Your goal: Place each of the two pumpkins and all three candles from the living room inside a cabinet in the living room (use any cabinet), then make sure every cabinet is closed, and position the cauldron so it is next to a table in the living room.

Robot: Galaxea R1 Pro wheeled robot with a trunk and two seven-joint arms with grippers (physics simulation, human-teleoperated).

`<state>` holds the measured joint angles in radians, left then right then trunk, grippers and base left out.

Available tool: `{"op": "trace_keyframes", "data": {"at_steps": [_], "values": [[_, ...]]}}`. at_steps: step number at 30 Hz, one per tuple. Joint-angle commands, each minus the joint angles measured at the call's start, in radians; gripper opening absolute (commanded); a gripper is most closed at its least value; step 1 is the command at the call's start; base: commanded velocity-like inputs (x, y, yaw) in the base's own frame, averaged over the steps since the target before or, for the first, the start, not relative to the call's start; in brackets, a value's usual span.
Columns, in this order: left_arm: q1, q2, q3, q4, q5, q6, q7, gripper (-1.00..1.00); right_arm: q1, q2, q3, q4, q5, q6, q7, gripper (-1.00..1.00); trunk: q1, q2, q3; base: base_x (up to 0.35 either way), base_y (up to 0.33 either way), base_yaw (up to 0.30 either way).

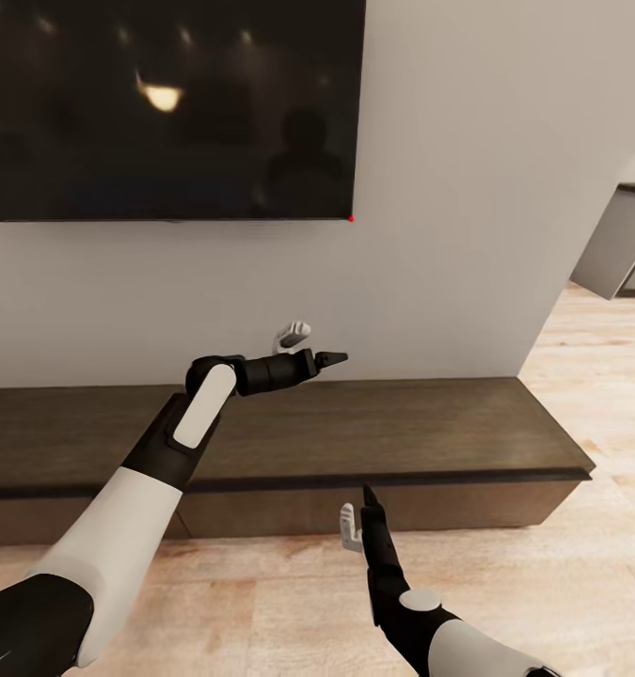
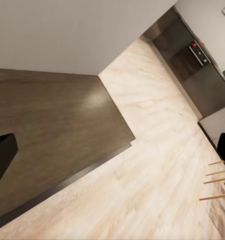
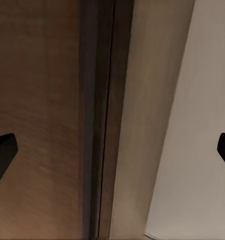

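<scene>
A robot faces a long, low cabinet (image 1: 355, 423) against a white wall, under a dark TV (image 1: 166, 103). The cabinet looks closed, its top bare. The left gripper (image 1: 308, 346) hovers above that top, fingers apart and empty. The right gripper (image 1: 357, 512) hangs before the cabinet's front, wide and empty. To open a drawer well, hook a fingertip at its upper seam and pull straight back.

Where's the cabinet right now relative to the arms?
In the head view the cabinet runs along the wall under the TV, straight ahead. The left tool hovers over its top; the right tool is at its front face.
</scene>
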<state>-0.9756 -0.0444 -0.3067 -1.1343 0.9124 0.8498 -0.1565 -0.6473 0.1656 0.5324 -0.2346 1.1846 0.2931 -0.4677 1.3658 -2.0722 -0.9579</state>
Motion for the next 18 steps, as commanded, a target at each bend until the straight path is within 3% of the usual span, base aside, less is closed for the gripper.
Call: {"op": "trace_keyframes", "data": {"at_steps": [1, 18], "values": [[0.000, 0.000, 0.000, 0.000, 0.000, 0.000, 0.000, 1.00, 0.000, 0.001, 0.000, -0.001, 0.000, -0.001, -0.001, 1.00, 0.004, -0.007, -0.003, 0.000, 0.000, 0.000], [0.000, 0.000, 0.000, 0.001, 0.000, -0.001, -0.001, 1.00, 0.000, 0.000, -0.001, -0.010, 0.000, 0.000, -0.021, 1.00, 0.069, -0.126, -0.056, 0.000, 0.000, 0.000]]}}
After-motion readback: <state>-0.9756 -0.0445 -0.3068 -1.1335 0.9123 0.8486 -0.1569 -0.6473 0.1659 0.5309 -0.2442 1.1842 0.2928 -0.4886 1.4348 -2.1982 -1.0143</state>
